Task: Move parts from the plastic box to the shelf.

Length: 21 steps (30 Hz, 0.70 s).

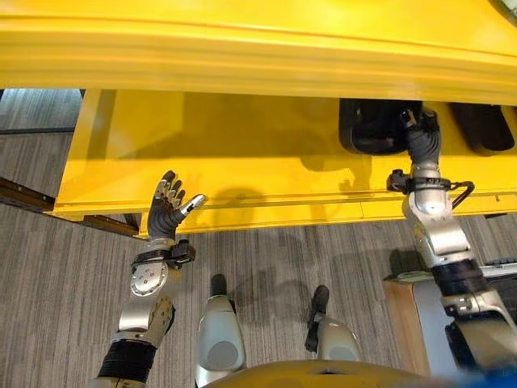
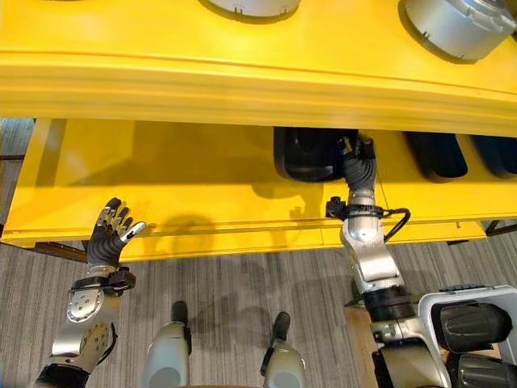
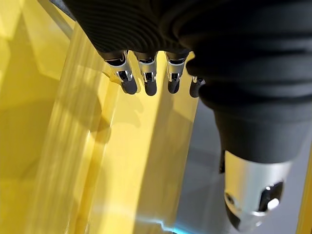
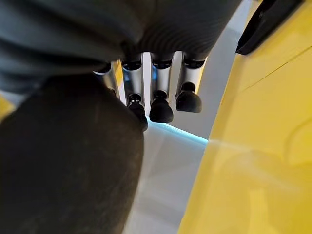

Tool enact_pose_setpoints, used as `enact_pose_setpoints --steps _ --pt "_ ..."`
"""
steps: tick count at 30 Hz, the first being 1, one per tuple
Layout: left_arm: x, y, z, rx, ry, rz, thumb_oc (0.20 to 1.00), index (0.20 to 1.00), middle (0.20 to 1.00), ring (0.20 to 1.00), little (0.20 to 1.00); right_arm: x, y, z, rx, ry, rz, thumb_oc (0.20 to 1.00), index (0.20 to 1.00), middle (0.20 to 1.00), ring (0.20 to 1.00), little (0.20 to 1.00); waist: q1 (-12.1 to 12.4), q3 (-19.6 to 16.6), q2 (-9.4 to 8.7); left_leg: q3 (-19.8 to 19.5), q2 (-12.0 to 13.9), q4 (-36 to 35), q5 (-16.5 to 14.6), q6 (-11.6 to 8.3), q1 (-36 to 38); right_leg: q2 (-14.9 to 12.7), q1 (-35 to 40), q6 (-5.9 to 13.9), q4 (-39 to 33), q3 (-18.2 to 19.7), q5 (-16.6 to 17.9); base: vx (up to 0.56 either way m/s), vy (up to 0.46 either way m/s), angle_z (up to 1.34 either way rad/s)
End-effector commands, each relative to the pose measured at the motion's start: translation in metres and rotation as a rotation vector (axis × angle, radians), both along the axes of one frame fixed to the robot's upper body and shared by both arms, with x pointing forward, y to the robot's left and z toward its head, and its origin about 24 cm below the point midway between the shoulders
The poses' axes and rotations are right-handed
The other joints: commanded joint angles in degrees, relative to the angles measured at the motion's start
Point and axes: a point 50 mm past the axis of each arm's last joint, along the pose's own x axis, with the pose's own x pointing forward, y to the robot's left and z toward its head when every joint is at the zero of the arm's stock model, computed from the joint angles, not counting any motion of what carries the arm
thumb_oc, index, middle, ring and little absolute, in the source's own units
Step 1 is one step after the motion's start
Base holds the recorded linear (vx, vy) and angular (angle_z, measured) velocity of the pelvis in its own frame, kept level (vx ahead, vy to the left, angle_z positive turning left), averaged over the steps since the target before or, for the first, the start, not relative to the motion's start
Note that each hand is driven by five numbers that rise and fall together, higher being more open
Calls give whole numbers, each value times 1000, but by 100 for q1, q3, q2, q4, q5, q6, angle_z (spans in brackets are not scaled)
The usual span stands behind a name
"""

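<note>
Right hand (image 2: 358, 171) reaches into shelf (image 2: 202, 174), touching black part (image 2: 305, 155).

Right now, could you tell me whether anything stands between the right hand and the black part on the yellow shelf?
Nothing visible does. The right hand reaches into the lower level of the yellow shelf, right at the black part; whether its fingers touch it is unclear. The left hand hovers open, off to the side.

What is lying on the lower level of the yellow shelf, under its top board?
On the yellow shelf, three black moulded parts show: one at the right hand, two further right. The top board covers their rear halves. The left hand hovers open in front, empty.
</note>
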Motion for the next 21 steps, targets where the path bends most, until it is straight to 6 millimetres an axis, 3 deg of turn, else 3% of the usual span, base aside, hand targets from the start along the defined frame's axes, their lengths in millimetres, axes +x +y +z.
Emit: enact_pose_setpoints --steps 1,6,9,21 --pt "-4 -3 23 10 -108 -33 1000 1000 1000 1000 1000 3 -9 66 28 -216 -21 200 200 200 200 200 91 83 112 -173 231 -777 476 14 188 -313 404 264 507 -83 -43 -44 -16 -4" --pt "-3 -7 26 10 -114 -72 1000 1000 1000 1000 1000 19 -20 98 -14 -208 -64 200 200 200 200 200 147 291 166 -258 294 -672 484 -2 63 -304 245 199 725 -57 -202 -51 -10 1" --pt "0 -9 31 22 -130 -105 1000 1000 1000 1000 1000 26 -31 124 -25 -216 -116 200 200 200 200 200 170 490 289 -326 329 -455 470 -33 -132 -308 26 130 1059 -36 -445 -93 -7 0" --pt "10 -30 46 21 -183 -228 1000 1000 1000 1000 1000 38 -65 165 25 -150 -231 200 200 200 200 200 159 959 565 -620 438 736 150 -140 -1103 -338 -1079 -30 2673 132 -1089 -102 -6 1"
